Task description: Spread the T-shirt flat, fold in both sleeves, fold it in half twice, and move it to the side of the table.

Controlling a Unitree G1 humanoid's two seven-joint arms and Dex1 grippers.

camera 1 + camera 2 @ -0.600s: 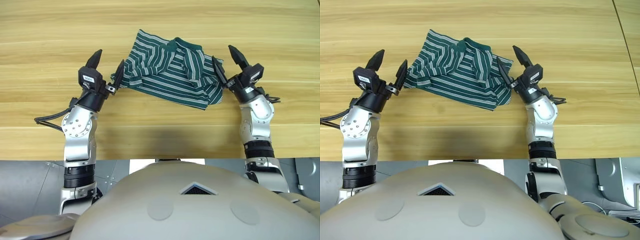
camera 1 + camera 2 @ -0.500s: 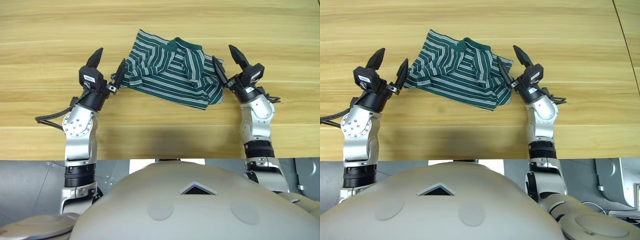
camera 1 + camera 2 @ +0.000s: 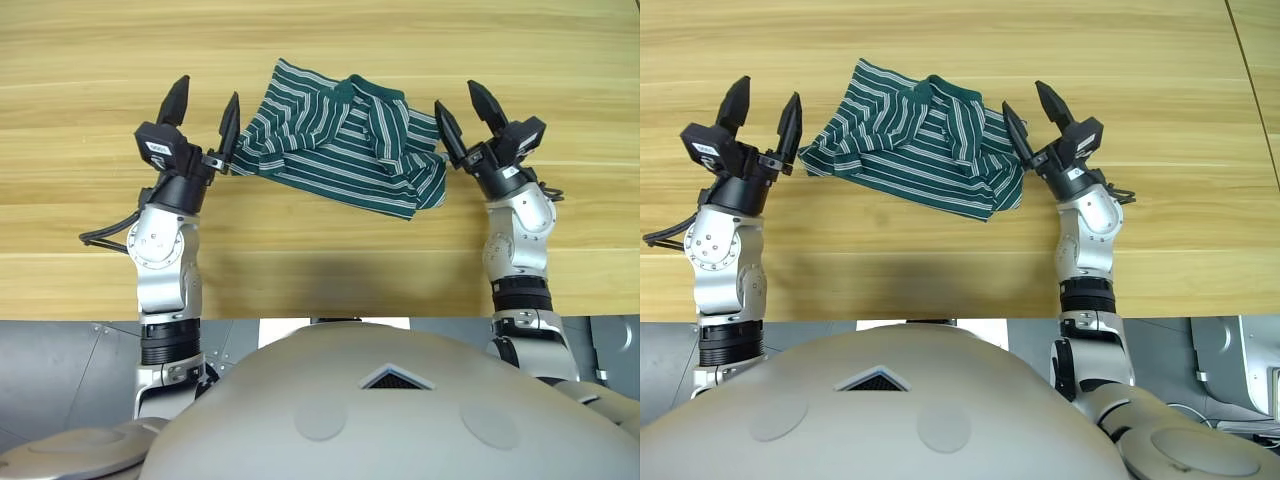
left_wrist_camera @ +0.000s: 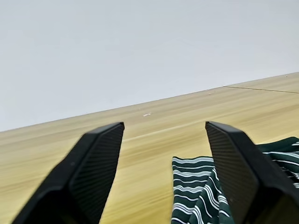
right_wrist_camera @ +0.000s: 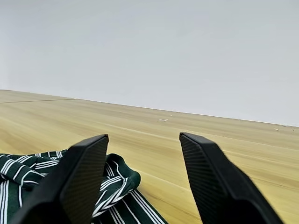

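Observation:
A green T-shirt (image 3: 340,140) with white stripes lies crumpled on the wooden table (image 3: 320,40), near its front middle. My left gripper (image 3: 204,104) stands open just off the shirt's left edge, fingers pointing away from me, nothing between them. My right gripper (image 3: 466,108) is open at the shirt's right edge, also holding nothing. In the left wrist view the open fingers (image 4: 238,163) frame a striped corner of the T-shirt (image 4: 196,196). The right wrist view has a bunched fold of the T-shirt (image 5: 112,182) between and below its open fingers (image 5: 84,172).
The wooden table stretches wide to the far side and to both sides of the shirt. Its front edge (image 3: 320,318) runs just ahead of my body. A seam in the tabletop (image 3: 1250,90) runs down the far right.
Both grippers have lifted and tipped more upright. The left one moved slightly left, away from the shirt's edge; the right one shifted a little right. The shirt lies as before.

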